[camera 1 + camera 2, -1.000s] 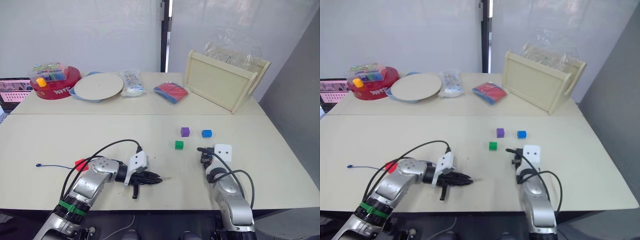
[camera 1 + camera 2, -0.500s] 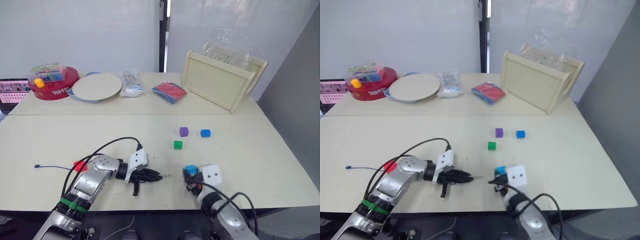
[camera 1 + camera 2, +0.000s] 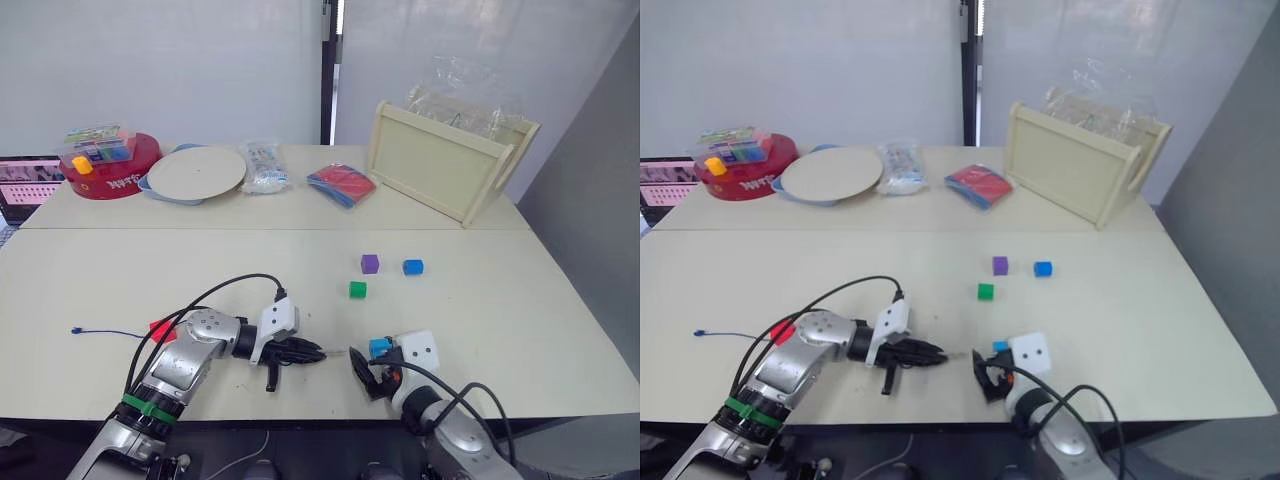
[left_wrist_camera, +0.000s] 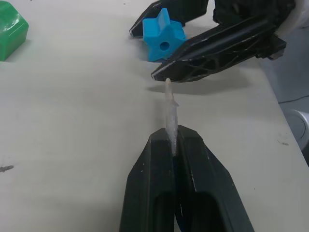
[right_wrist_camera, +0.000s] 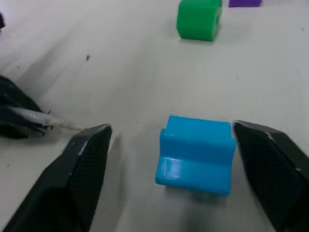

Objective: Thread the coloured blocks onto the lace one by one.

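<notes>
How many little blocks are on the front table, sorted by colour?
Blue: 2
Green: 1
Purple: 1
Red: 1
Total: 5

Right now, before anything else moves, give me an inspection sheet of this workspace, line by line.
Surface: pale table, a second table butted behind it.
Job's things: blue star block between the right pincer's fingers; green block, purple block and blue block loose at mid-table; red block on the blue lace; lace tip aimed at the star block.
Clutter: red tub, round plate, plastic packet, red-blue pad, wooden tray.
Grippers: left pincer shut on the lace tip; right pincer open.
Cables: black cable over the left arm.
Surroundings: white wall, dark vertical post.
</notes>
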